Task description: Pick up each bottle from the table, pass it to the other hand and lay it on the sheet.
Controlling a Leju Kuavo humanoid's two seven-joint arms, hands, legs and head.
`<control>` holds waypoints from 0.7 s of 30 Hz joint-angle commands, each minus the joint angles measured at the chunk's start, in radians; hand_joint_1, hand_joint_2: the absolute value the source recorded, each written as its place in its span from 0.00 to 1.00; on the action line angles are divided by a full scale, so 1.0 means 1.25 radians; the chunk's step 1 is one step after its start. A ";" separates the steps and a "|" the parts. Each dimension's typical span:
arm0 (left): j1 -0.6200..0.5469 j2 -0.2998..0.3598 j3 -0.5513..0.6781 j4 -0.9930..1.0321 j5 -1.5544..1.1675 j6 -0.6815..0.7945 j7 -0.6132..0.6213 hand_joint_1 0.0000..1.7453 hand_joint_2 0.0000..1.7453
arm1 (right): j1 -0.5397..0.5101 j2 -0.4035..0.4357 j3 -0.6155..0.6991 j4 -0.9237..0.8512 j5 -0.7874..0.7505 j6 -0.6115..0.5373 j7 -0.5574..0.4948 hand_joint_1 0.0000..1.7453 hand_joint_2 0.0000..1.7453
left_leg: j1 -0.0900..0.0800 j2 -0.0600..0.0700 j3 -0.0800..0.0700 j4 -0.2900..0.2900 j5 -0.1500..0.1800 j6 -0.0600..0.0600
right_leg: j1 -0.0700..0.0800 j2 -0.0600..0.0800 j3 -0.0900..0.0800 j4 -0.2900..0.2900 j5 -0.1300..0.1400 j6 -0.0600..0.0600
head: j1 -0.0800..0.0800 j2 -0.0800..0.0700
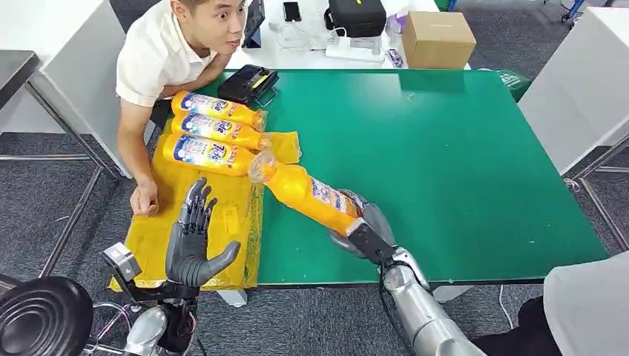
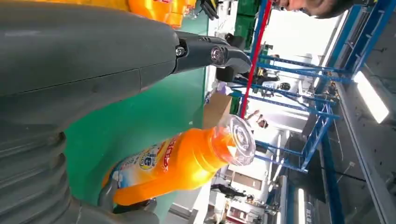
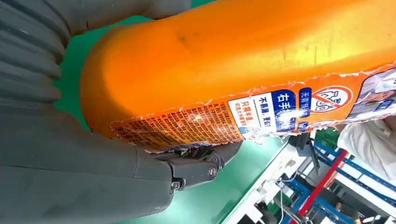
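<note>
Three bottles (image 1: 215, 131) already lie side by side on the yellow sheet (image 1: 194, 222) at the left end of the green worktop (image 1: 460, 170), their caps toward the worktop's middle. I judge the job well along, with the fourth bottle (image 1: 308, 191) now in transit.

From the head view I see the right robot hand (image 1: 365, 226) clamped around the base of that fourth bottle. Its long axis slants up and to the left, base low in the hand and clear cap (image 1: 262, 165) leading, so the cap end hangs over the sheet's right edge, close beside the nearest laid bottle; whether it touches I cannot tell. The right wrist view shows the orange body pressed against the palm with a dark finger (image 3: 201, 168) wrapped under the label.

My left robot hand (image 1: 191, 245) stands upright over the sheet, fingers apart and holding nothing, palm turned toward the bottle. It is well to the left of the bottle and nearer to me than the cap. In the left wrist view the bottle lies off the fingertips, cap end pointing the same way as the fingers.

So the handover turns on this: the bottle points toward the left hand's side, but passes beyond it. I judge the left hand must reach forward and rightward to take the neck or upper body.

A person (image 1: 174, 44) leans at the far left corner, one hand (image 1: 144, 199) resting on the sheet's edge, which I would keep clear of.
</note>
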 commanded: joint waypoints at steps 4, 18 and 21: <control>0.016 0.011 0.004 0.000 -0.032 0.018 0.012 0.00 1.00 | 0.093 0.027 0.045 -0.187 -0.162 0.044 -0.002 1.00 1.00 | 0.000 0.001 0.002 -0.001 -0.001 -0.001 | 0.000 0.000 0.002 -0.001 -0.001 -0.001 | 0.000 0.000; -0.026 0.009 -0.074 0.106 0.048 -0.064 0.074 0.00 1.00 | 0.087 0.070 0.318 -0.270 -0.155 0.103 -0.002 1.00 1.00 | 0.000 0.003 0.002 -0.001 -0.001 -0.001 | 0.000 0.001 0.001 0.000 0.000 -0.001 | 0.001 0.000; -0.037 0.007 -0.081 0.109 0.081 -0.073 0.090 0.00 1.00 | 0.088 0.059 0.370 -0.278 -0.166 0.086 -0.002 1.00 1.00 | 0.000 0.002 0.004 -0.002 -0.001 -0.001 | 0.000 -0.001 0.002 -0.001 -0.001 -0.002 | 0.000 0.000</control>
